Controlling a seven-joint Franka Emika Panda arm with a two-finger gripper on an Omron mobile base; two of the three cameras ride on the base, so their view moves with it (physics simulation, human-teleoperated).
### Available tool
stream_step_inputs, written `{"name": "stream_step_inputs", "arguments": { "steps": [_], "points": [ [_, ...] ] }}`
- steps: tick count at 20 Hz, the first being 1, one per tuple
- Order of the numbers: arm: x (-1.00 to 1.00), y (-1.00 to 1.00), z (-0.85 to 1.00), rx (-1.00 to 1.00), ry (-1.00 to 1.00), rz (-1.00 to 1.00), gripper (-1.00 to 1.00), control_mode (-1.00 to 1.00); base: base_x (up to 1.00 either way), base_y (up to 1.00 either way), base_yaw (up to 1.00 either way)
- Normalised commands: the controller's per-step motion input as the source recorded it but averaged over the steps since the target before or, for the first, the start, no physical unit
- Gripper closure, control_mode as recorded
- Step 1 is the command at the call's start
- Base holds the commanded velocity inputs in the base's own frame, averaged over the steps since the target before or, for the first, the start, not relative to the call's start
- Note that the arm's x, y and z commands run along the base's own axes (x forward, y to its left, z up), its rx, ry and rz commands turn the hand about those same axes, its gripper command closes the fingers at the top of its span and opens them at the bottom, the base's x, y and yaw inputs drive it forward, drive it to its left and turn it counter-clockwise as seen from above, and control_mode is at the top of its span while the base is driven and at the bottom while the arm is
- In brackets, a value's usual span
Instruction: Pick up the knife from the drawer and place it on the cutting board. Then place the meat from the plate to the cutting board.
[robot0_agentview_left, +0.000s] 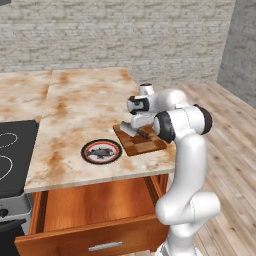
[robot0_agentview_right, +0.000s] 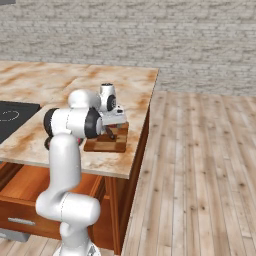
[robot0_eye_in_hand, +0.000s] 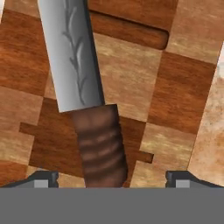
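The white arm bends low over the checkered cutting board (robot0_agentview_right: 111, 141) near the right edge of the marble table (robot0_agentview_right: 135, 95), its tool (robot0_agentview_right: 111, 131) just above the board, the wooden drawer (robot0_agentview_right: 22, 200) standing open beneath the tabletop.

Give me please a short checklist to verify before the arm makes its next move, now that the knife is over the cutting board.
1. Knife lies on the cutting board: ok; blade and handle lie over the checker squares in the hand view.
2. Gripper released: ok; the fingertips stand wide on both sides of the handle, apart from it.
3. Meat on the plate: ok, not yet moved.
4. Bare room on the board for the meat: ok, free squares beside the knife.
5. Path from board to plate free: ok, the marble between them is clear.
6. Drawer open: ok, no obstacle above the counter.
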Motion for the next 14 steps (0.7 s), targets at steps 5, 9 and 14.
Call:
{"name": "stream_step_inputs", "arguments": {
  "steps": [5, 9, 14],
  "points": [
    [-0.20, 0.34, 0.61, -0.08, 0.04, -0.02, -1.00, -1.00, 0.00, 0.00, 0.00],
    [-0.09, 0.81, 0.12, 0.00, 0.01, -0.10, -1.00, -1.00, 0.00, 0.00, 0.00],
    [-0.16, 0.58, 0.03, 0.00, 0.03, -0.03, -1.00, -1.00, 0.00, 0.00, 0.00]
  ]
}}
